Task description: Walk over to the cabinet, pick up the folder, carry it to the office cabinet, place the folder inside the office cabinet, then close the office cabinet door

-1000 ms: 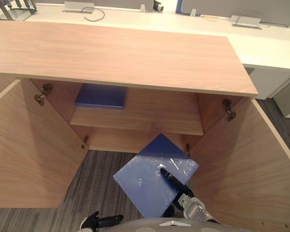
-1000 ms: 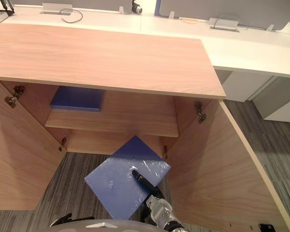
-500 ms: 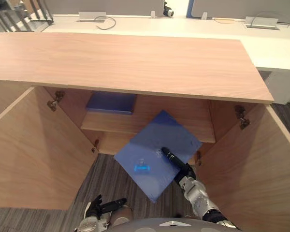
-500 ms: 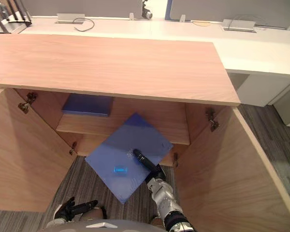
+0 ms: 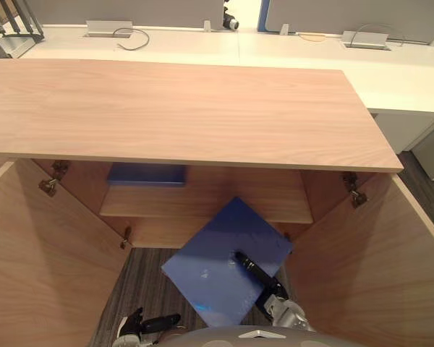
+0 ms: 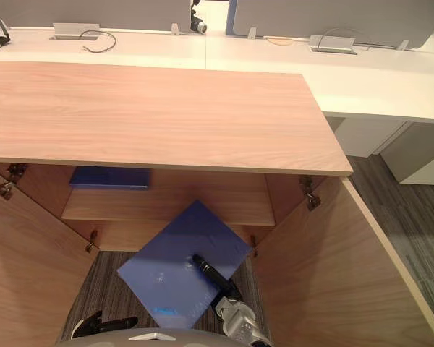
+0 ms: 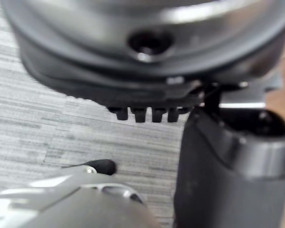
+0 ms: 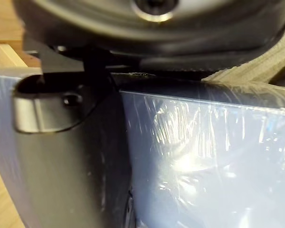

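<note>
Right hand [image 5: 249, 265] pinches the blue folder [image 5: 206, 271], thumb on top, holding it flat and corner-first before the open office cabinet [image 5: 181, 108], likely to slide onto the shelf [image 5: 231, 196] beside another folder [image 5: 146, 173]; left hand [image 5: 141, 324] hangs low

bright light, shadowed cabinet [image 5: 239, 199], glare on folder [image 8: 190, 142]

No text, label, number or sign is legible on the folder [image 5: 213, 269], the cabinet [image 5: 173, 108] or the desk [image 5: 311, 56].
</note>
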